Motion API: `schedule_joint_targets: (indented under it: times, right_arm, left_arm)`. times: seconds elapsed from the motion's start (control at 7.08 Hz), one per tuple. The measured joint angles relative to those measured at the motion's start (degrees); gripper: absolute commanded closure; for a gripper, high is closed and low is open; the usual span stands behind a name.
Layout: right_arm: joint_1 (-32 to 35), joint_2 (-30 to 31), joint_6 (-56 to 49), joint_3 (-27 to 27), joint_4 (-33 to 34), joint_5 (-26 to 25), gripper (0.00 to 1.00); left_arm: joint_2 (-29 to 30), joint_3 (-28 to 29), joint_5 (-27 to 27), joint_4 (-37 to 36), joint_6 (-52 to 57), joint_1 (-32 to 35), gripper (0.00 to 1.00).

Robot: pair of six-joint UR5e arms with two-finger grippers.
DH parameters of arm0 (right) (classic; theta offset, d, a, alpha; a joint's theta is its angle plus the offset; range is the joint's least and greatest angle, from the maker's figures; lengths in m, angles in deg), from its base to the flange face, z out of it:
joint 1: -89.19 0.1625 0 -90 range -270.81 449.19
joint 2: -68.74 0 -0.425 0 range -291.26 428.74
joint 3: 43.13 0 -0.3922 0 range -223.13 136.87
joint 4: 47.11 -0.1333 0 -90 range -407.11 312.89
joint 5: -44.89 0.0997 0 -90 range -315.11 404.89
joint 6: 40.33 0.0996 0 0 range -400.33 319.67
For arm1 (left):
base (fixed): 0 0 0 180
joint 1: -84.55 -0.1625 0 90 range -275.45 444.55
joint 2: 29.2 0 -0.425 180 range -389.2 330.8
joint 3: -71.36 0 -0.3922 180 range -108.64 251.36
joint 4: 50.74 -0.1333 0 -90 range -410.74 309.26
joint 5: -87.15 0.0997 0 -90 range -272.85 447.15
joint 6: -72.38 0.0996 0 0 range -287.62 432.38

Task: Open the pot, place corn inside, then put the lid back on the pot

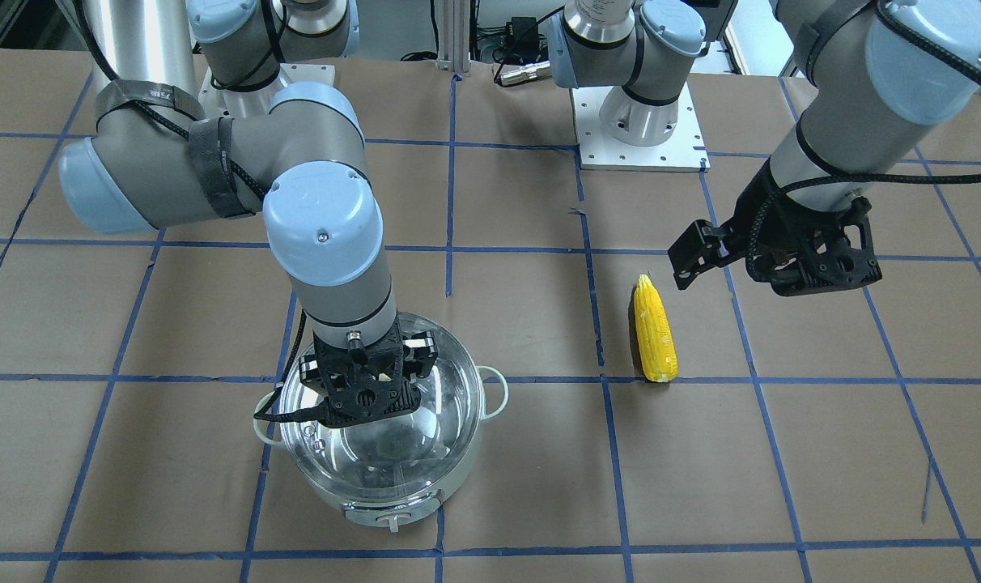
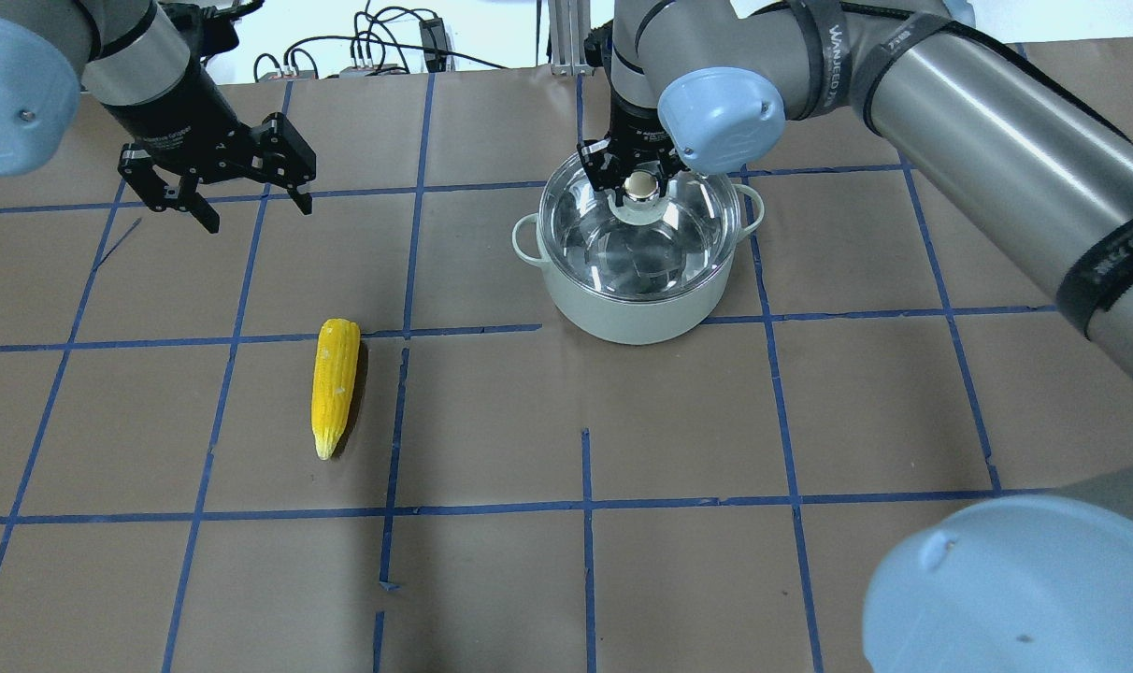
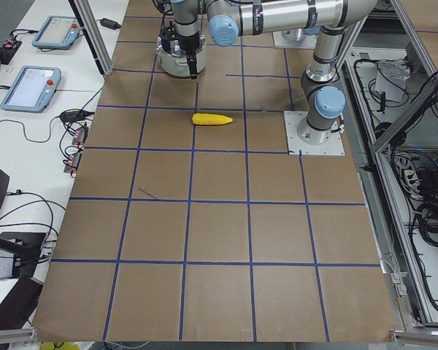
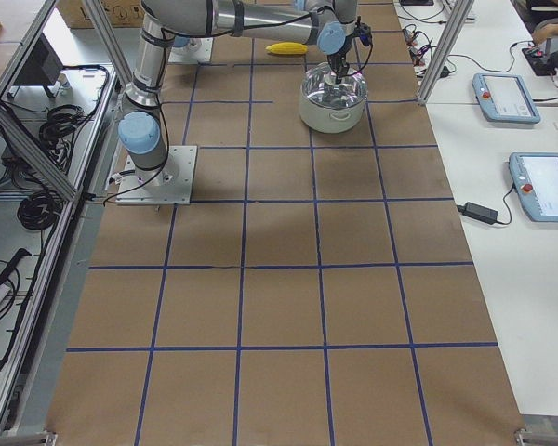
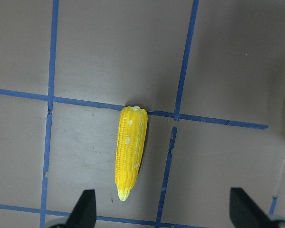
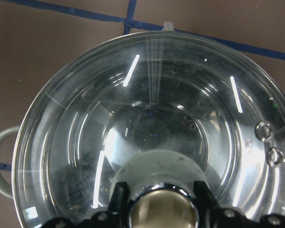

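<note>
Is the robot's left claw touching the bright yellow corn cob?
Apart. The overhead view shows the open left gripper hovering away from the bright yellow corn cob, with a plain gap between.

Lid (image 6: pixel 147 118): clear glossy glass; knob (image 6: pixel 162 216) polished metal. Pot (image 2: pixel 623 318): smooth pale outside, mirror-shiny steel inside. Corn (image 5: pixel 129 149): yellow, ridged, plastic-looking. Worktop (image 2: pixel 679 421): matt brown paper with blue tape (image 2: pixel 492 329). Left end effector (image 2: pixel 258 211) and right end effector (image 6: pixel 162 209): matt black plastic.

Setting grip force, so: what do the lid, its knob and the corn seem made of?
The lid looks like clear glass: see-through, streaked reflections. Its knob looks polished metal, mirror-bright. The corn is likely plastic or rubber: uniform yellow, moulded kernel rows.
</note>
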Motion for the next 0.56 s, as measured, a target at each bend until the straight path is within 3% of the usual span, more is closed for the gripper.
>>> schedule_joint_targets:
  times: [0.56]
  right_arm:
    - [-1.25,0.61,-2.87,8.51,-9.84,-1.25,0.77]
  left_arm:
    - [0.06,0.06,0.17,0.00,0.10,0.03,0.00]
